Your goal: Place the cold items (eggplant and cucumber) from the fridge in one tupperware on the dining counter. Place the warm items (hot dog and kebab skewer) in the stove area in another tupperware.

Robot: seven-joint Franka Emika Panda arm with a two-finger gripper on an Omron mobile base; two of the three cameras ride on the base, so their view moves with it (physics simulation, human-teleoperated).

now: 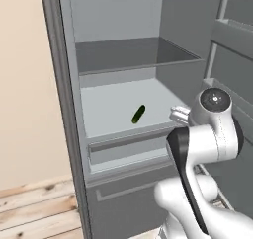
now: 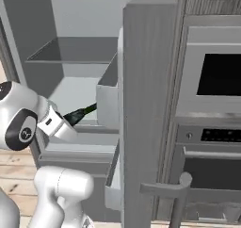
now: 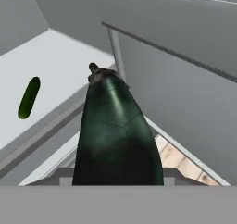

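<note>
From the left base view, a small dark green cucumber (image 1: 138, 113) is lying on the pale grey fridge shelf (image 1: 108, 107). In the right base view, the gripper (image 2: 70, 118) is clasping a glossy dark eggplant (image 2: 82, 112) outside the shelf edge. In the hand view, the eggplant (image 3: 115, 135) is looking smooth, firm and probably slippery; gripping its thick middle seems safest.

Kitchen, open fridge (image 1: 123, 60), wall oven (image 2: 214, 76)

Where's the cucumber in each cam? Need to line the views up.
Left base view: cucumber lies mid-frame on the lower fridge shelf, near its front edge.
Right base view: I cannot pick it out.
Hand view: cucumber at far left, on the same pale shelf, left of the eggplant in the gripper.
Shared landmark: that lower fridge shelf.
</note>
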